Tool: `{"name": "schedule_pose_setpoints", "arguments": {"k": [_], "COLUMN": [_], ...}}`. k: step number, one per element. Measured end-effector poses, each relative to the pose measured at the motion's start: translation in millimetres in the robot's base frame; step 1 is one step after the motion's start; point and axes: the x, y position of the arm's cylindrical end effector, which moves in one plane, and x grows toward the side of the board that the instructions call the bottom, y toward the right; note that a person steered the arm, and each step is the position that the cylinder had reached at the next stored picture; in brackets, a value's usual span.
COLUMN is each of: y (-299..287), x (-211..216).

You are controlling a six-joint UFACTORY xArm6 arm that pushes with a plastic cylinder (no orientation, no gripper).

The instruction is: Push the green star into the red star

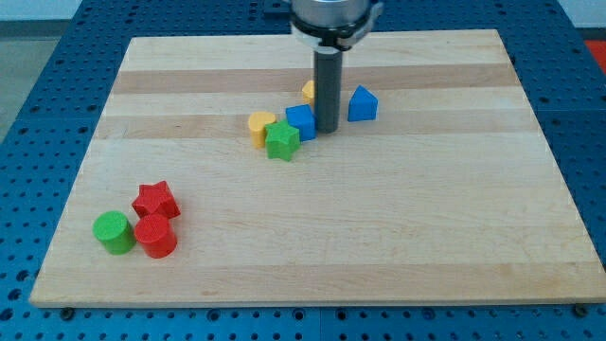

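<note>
Tip (327,130) beside blue cube (302,122), yellow block (309,91) seemingly half hidden

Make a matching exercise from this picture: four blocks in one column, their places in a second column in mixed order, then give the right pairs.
Column one:
1. green star
2. red star
3. green cylinder
4. blue house-shaped block

Column two:
A. at the view's lower left, leftmost of that group
B. to the view's right of my tip
C. in the middle cluster, just below the blue cube
D. at the view's lower left, just above the red cylinder

Pairs: 1-C, 2-D, 3-A, 4-B
</note>
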Motion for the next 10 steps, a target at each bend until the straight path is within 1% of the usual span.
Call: {"name": "schedule_pose_setpoints", "arguments": {"k": [2, 4, 6, 10], "y": [-40, -51, -64, -68], "x": [0, 23, 61, 136]}}
